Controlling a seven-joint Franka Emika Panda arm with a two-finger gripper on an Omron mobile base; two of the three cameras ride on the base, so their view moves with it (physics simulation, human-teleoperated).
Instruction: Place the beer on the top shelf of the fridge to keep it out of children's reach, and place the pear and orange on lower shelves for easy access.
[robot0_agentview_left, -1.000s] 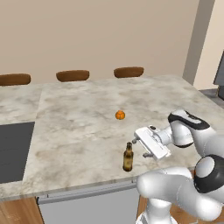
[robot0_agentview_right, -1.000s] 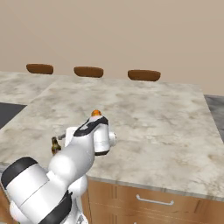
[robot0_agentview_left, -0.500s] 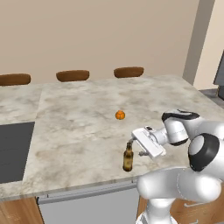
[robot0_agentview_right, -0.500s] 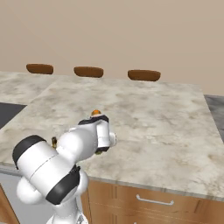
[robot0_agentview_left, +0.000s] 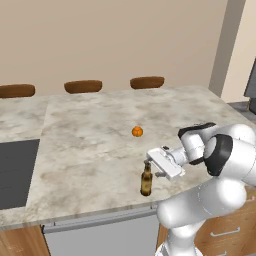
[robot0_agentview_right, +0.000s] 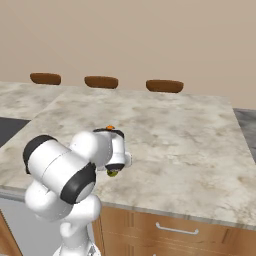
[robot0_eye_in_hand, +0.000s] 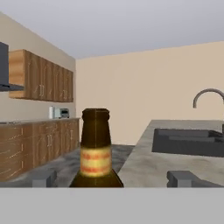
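Observation:
The beer (robot0_agentview_left: 146, 180), a slim brown bottle, stands upright near the counter's front edge. My gripper (robot0_agentview_left: 151, 165) is level with its neck, just to its right, and open. In the hand view the bottle neck (robot0_eye_in_hand: 95, 148) with its yellowish label rises between my fingertips (robot0_eye_in_hand: 43, 177), and the gripper (robot0_eye_in_hand: 113, 177) has a clear gap on each side of the glass. The orange (robot0_agentview_left: 137, 131) lies farther back on the marble counter (robot0_agentview_left: 90, 140). A yellow-green bit of the pear (robot0_agentview_right: 113, 173) peeks out beneath my forearm. The fridge and its shelves are out of view.
Three brown chair backs (robot0_agentview_left: 83, 86) line the counter's far side. A dark sink (robot0_agentview_left: 15, 172) is set into the counter at the left. The hand view looks over the sink with a curved faucet (robot0_eye_in_hand: 205, 98) and at wooden cabinets (robot0_eye_in_hand: 39, 83).
My hand has slid left toward the beer and the arm has folded closer to the base. Jaws stay wide. The bottle and orange have not moved.

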